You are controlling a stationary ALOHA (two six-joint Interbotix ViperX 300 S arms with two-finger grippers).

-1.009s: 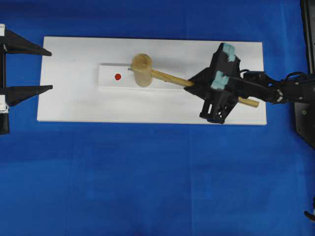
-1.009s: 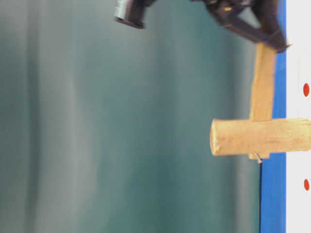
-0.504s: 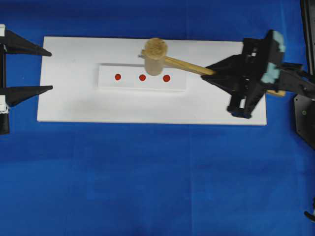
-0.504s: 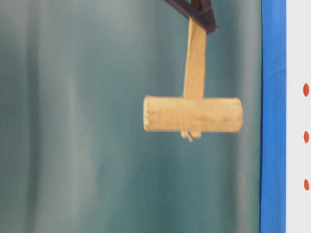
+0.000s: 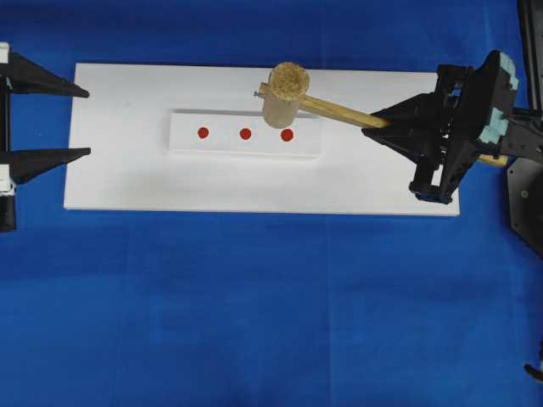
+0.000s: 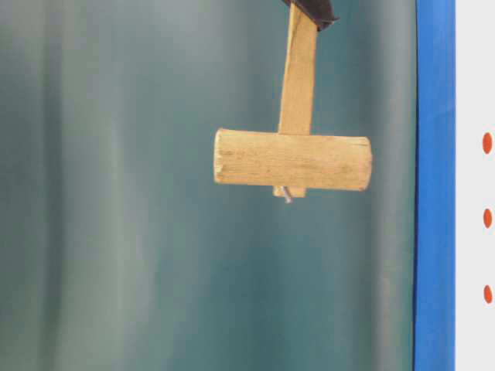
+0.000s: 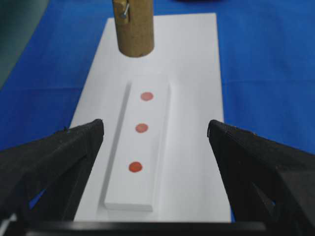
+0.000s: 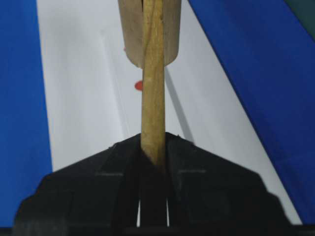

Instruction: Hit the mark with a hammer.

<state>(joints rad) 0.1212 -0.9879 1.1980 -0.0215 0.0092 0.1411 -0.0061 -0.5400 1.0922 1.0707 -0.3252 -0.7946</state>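
A: What is seen on the desk (image 5: 254, 322), from the biggest thing down?

B: The desk is covered by a blue cloth. On it a white board (image 5: 127, 182) is laid, long from left to right but short of both edges of the desk. On the board a smaller white block (image 5: 225, 144) is placed, and three red marks (image 5: 245, 133) are painted on it in one row. Behind the desk, in the table-level view, only a plain grey-green curtain (image 6: 116, 232) is seen.

A: Where is the hammer (image 5: 284, 91)?

B: It is held in the air above the far side of the board, over the end of the block nearer the right edge of the desk. The head is not touching the block; in the table-level view a clear gap is seen between them. The mark nearest the head is partly in its line.

A: How are the hands set?

B: The right hand (image 5: 386, 127) is closed tight on the handle, toward its far end from the head. The left hand (image 5: 81, 120) is spread wide near the left edge of the desk and nothing is held in it.

A: How is the hammer expected to handle?

B: It is judged to be light and stiff, being all wood. The head is thick, so the weight is probably carried at the front, and the slim squared handle can be kept from turning between flat fingers. A grip far back gives more swing, but the aim is harder. A small nail (image 7: 126, 11) is seen at the top of the head.
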